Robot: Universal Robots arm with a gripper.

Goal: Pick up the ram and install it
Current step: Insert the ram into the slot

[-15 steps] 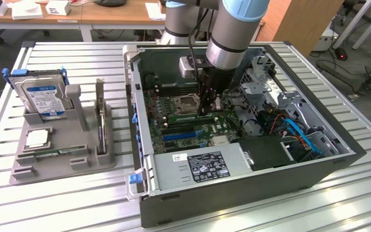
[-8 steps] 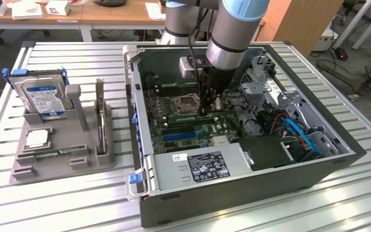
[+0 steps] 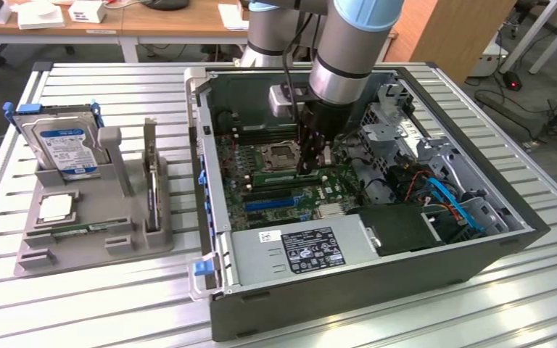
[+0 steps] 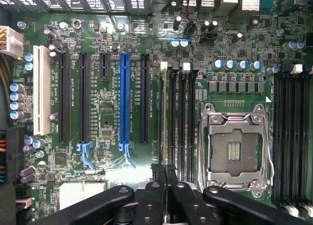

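The ram (image 3: 276,176) is a thin green stick standing on edge in a memory slot of the motherboard, just beside the CPU socket (image 3: 283,154). In the wrist view the ram (image 4: 166,117) appears edge-on as a narrow line in the slot. My gripper (image 3: 307,171) reaches straight down into the open computer case (image 3: 201,145), at the end of the stick toward the exterior view's right. Its black fingertips (image 4: 159,172) are shut together over that end, in the wrist view at the gripper (image 4: 164,169). Whether they pinch the stick or only rest on its top edge I cannot tell.
A grey holder (image 3: 95,243) at the exterior view's left carries a silver hard drive (image 3: 64,148) with a blue label, an upright expansion card (image 3: 150,170) and a chip. Drive cages and blue cables crowd the case's other side. A blue card slot (image 4: 125,102) lies beside the memory slots.
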